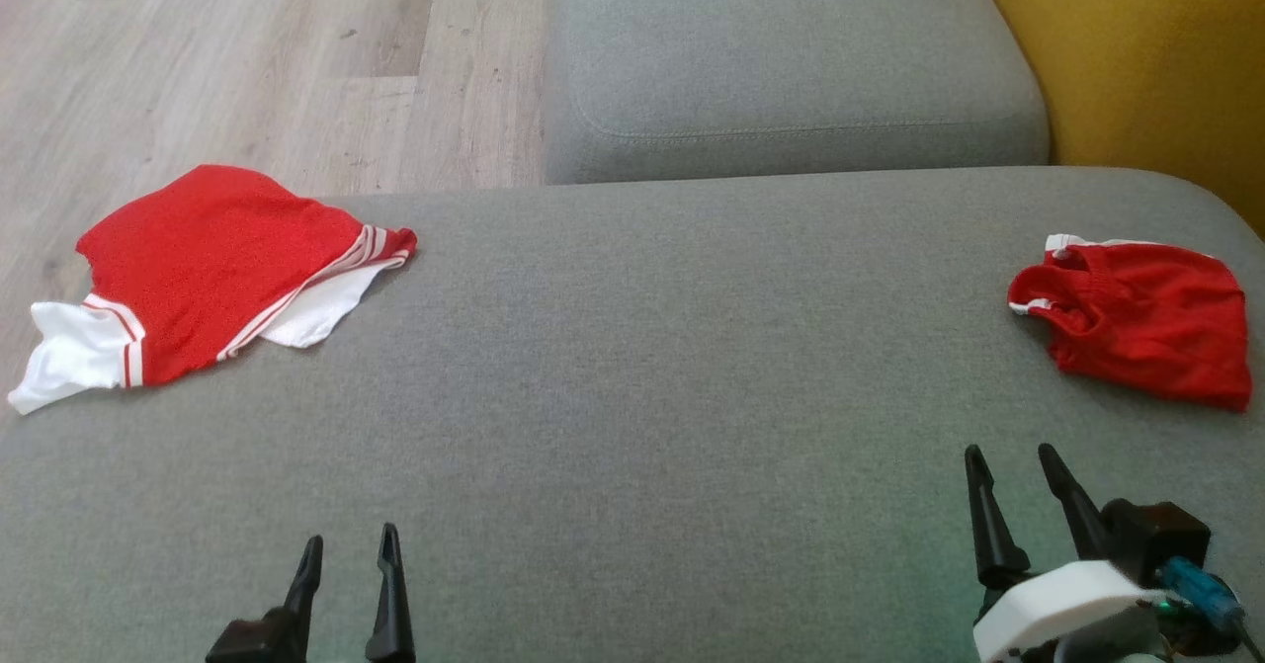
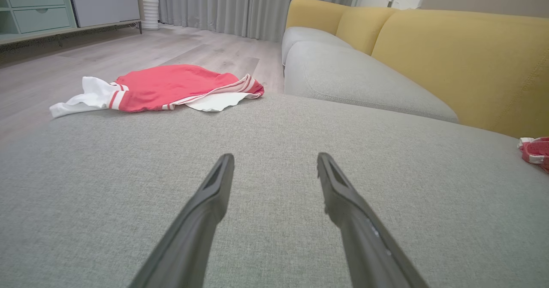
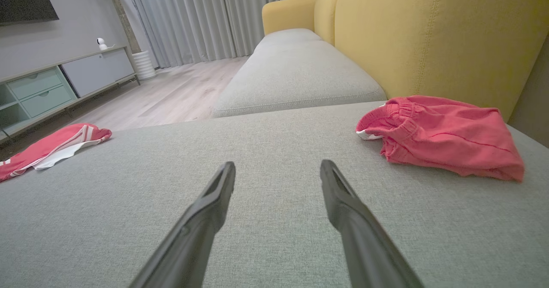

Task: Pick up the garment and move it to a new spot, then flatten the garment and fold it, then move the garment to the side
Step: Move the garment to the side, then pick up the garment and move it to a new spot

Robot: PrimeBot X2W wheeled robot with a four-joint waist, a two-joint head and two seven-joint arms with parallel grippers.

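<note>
Two garments lie on the grey sofa cushion (image 1: pixel 642 396): a red-and-white garment (image 1: pixel 217 268) at middle left, a red garment (image 1: pixel 1137 327) at middle right. Along the bottom, the left claw (image 1: pixel 351 535) and right claw (image 1: pixel 1011 451) are both spread and empty.

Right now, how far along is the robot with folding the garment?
Nothing looks done yet. The red-and-white garment lies rumpled at the left edge of the grey cushion, the red shorts bunched at its right; neither looks flattened or neatly folded. Nothing is in hand: the left tool and right tool stand open and empty above the cushion. Picking up, flattening, folding and moving aside all seem left to do.
</note>
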